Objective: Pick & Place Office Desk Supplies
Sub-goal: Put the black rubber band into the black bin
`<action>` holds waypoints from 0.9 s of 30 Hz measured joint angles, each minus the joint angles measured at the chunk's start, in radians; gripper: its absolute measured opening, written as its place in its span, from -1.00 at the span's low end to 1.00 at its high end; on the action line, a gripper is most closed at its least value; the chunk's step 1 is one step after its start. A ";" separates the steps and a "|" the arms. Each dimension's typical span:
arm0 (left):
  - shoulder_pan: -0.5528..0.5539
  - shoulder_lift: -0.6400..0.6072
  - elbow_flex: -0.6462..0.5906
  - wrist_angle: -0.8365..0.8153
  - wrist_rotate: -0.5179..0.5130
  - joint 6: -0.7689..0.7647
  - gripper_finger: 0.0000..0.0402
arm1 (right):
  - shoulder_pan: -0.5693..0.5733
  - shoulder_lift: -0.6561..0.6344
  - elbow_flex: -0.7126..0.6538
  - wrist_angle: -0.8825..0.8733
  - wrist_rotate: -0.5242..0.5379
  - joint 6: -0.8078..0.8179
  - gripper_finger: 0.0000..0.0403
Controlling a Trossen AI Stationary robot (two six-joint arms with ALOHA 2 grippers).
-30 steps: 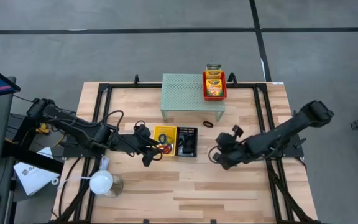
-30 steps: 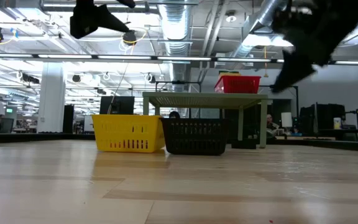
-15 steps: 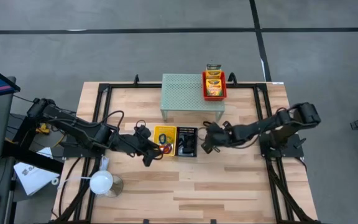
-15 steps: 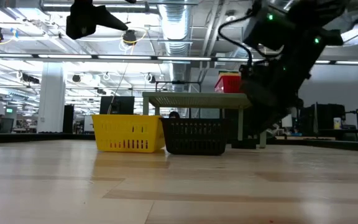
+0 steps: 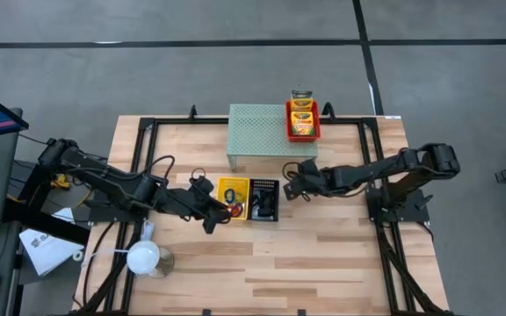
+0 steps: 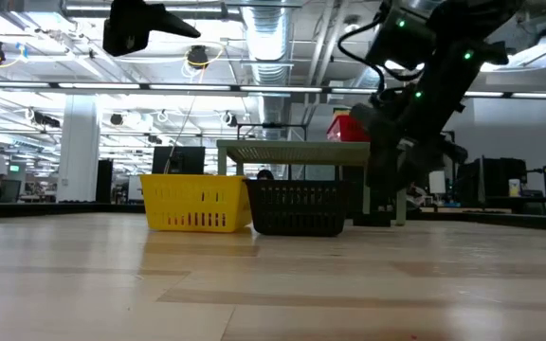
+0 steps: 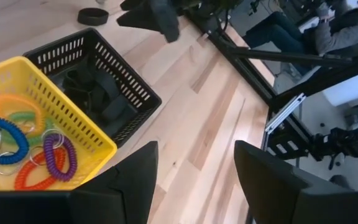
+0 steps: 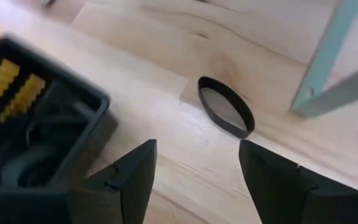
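Note:
A black ring band [image 8: 225,115] lies flat on the wood beside the pale green mesh shelf's leg [image 8: 328,62]. My right gripper [image 8: 197,149] hovers open just short of it, fingers slanting down [image 5: 288,183]. A yellow basket [image 7: 36,124] holds blue, orange, purple and green coil bands. The black basket [image 7: 98,93] next to it holds dark items. My left gripper [image 7: 196,149] hangs open and empty above the near side of the yellow basket [image 5: 233,197]. Crayon boxes sit in a red tray [image 5: 303,120] on the shelf [image 5: 266,132].
A white round-headed lamp [image 5: 145,257] stands near the front left. Black frame rails [image 5: 385,228] run along the table's sides. Bare wood stretches across the near half of the table [image 5: 279,272]. People sit in the room beyond the table [image 7: 328,31].
My right gripper has swung from the table's right middle toward the left and far side, sinking and rolling as it went. It now stands beside the black ring band, between the shelf and the black basket. My left gripper has stayed over the yellow basket.

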 joint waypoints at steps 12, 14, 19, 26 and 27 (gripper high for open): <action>0.001 -0.001 0.000 0.086 -0.005 -0.031 0.03 | 0.036 0.099 0.000 0.027 0.120 0.213 0.05; 0.001 -0.001 0.000 0.094 -0.005 -0.031 0.03 | 0.033 0.128 0.000 0.024 0.134 0.216 0.05; 0.001 -0.001 0.000 0.105 -0.017 -0.049 0.03 | 0.015 0.189 0.000 0.024 0.148 0.238 0.05; 0.001 -0.001 0.000 0.114 -0.017 -0.062 0.03 | -0.001 0.259 0.000 0.067 0.162 0.227 0.04; 0.001 -0.001 0.000 0.113 -0.017 -0.071 0.03 | -0.002 0.264 0.001 0.073 0.164 0.226 0.04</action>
